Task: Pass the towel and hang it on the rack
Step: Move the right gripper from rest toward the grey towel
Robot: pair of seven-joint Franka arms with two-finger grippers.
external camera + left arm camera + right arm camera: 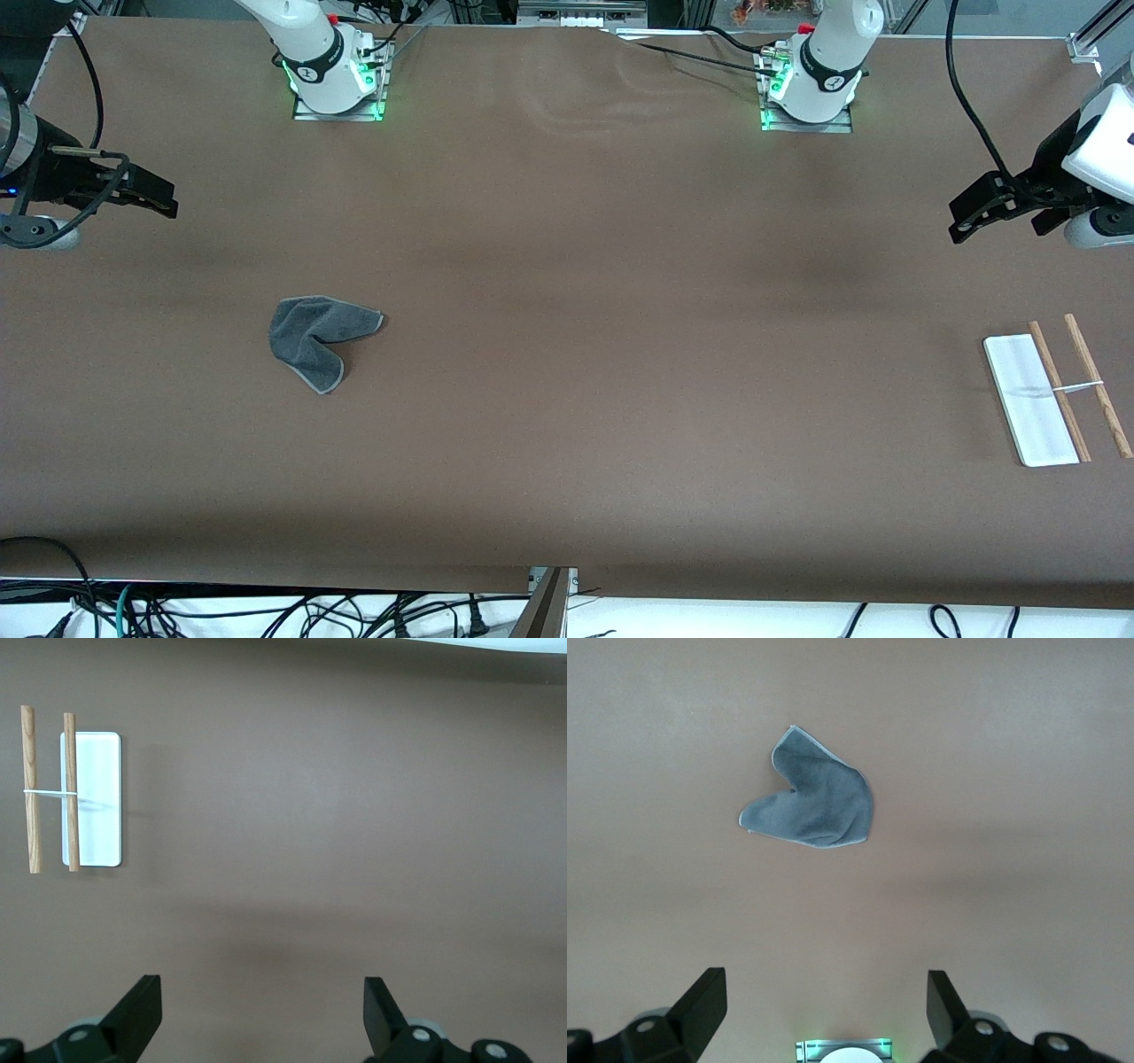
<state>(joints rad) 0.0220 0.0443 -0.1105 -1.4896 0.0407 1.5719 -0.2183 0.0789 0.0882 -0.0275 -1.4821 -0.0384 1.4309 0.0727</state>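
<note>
My left gripper (261,1014) and right gripper (826,1008) hang spread wide, holding nothing, over bare brown table (567,266). The crumpled grey towel (811,804) lies below my right; the white-based, wooden-rod rack (75,797) below my left.

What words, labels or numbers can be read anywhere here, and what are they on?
None can be read.
Right arm's base collar: a small dark mark, too small to read.
Left arm's base collar: the same kind of mark, also too small to read.
Towel, rack and table: no text or signs show on them.
</note>
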